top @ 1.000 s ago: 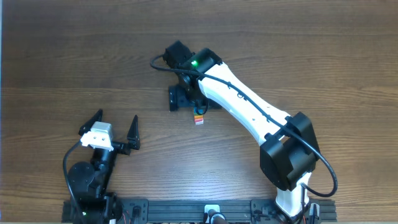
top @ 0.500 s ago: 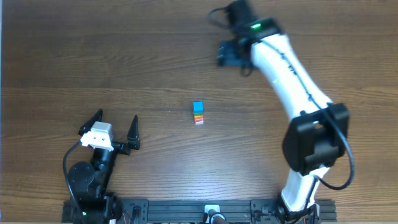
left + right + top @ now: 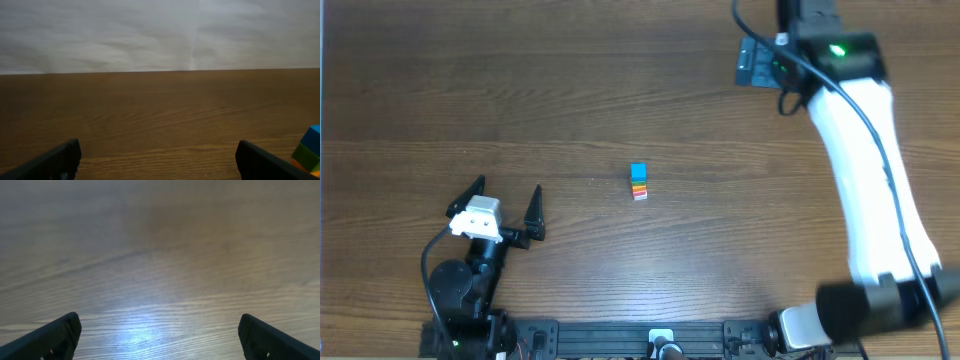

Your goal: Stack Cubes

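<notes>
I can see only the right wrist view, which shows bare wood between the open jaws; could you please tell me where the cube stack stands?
Observer: The cube stack stands near the middle of the table; your right arm is off toward the far right, well apart from it.
Operator: Which cube is on top?
Observer: A blue cube tops it.
Operator: Where is the other arm?
Observer: The left arm sits near its base, jaws open, touching nothing.
</notes>
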Available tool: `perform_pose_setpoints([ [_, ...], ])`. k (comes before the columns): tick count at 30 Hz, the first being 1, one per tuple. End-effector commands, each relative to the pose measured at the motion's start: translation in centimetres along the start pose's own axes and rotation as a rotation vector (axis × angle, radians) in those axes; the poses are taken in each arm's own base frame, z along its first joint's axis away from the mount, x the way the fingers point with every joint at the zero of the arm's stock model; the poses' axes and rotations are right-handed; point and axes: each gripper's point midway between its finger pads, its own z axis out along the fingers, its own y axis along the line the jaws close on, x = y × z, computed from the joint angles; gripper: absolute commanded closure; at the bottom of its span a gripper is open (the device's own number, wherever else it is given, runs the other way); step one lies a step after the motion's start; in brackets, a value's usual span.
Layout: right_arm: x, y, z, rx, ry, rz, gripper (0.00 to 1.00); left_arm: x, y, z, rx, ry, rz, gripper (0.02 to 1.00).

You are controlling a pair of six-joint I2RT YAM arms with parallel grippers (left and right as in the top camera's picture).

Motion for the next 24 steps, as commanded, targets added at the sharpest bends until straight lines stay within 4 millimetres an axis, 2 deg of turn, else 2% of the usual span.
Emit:
perform_pose_setpoints([
  [1, 0.3, -1.4, -5.6, -0.003, -0.117, -0.035, 0.007, 0.1, -0.1, 0.0, 0.007, 0.000, 0.015, 0.020],
  [5, 2.2, -3.0, -9.8, -0.015, -0.202, -0.018, 0.009, 0.1, -0.1, 0.0, 0.007, 0.000, 0.015, 0.020],
  [9, 6.1, -5.3, -12.7, -0.020, -0.262, 0.024, 0.009, 0.1, -0.1, 0.0, 0.007, 0.000, 0.015, 0.023],
  [13, 10.5, -7.3, -14.2, -0.042, -0.331, 0.089, 0.009, 0.1, -0.1, 0.0, 0.007, 0.000, 0.015, 0.020],
  [16, 12.8, -7.4, -15.2, -0.086, -0.422, 0.098, 0.007, 0.1, -0.1, 0.0, 0.007, 0.000, 0.015, 0.020],
  [20, 14.5, -6.8, -16.7, -0.150, -0.587, 0.059, 0.007, 0.1, -0.1, 0.0, 0.007, 0.000, 0.015, 0.020],
  [24, 15.3, -6.7, -16.9, -0.149, -0.712, 0.009, 0.007, 0.1, -0.1, 0.0, 0.007, 0.000, 0.015, 0.020],
])
